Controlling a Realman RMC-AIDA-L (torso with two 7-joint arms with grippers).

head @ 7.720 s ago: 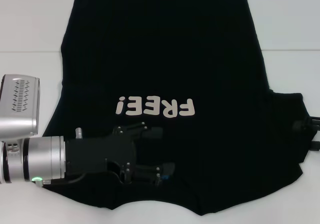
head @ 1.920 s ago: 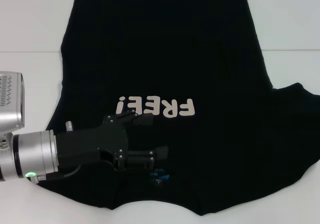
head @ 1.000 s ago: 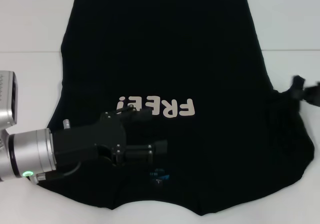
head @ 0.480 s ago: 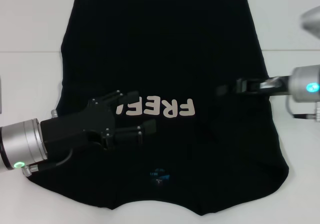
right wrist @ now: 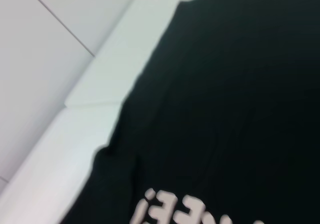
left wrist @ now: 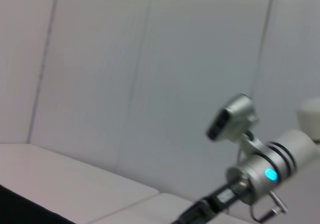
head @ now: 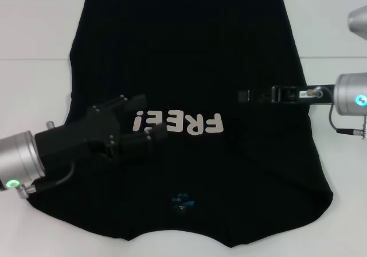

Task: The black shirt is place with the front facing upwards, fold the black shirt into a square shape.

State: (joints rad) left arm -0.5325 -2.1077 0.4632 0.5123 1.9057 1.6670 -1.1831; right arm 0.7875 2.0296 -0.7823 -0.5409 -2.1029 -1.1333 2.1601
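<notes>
Black shirt (head: pixel 189 67) lies flat on white table (head: pixel 34 33), collar end nearest robot, hem farthest; both sleeves look tucked in. Long axis runs near-to-far.

Left gripper (head: pixel 140 136) over shirt's near-left part, beside "FREE!" lettering (head: pixel 178 123); fingers apart, holding nothing.

Right gripper (head: pixel 246 95) farther out, over right-centre; grip state cannot be told.

Judgement: left gripper is nearer the collar edge.

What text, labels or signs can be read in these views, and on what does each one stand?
"FREE!" in pale letters on the front of the black shirt, upside down in the head view; partly seen in the right wrist view.
Small bluish neck label inside the shirt's collar: too small to read.
Nothing else legible.
</notes>
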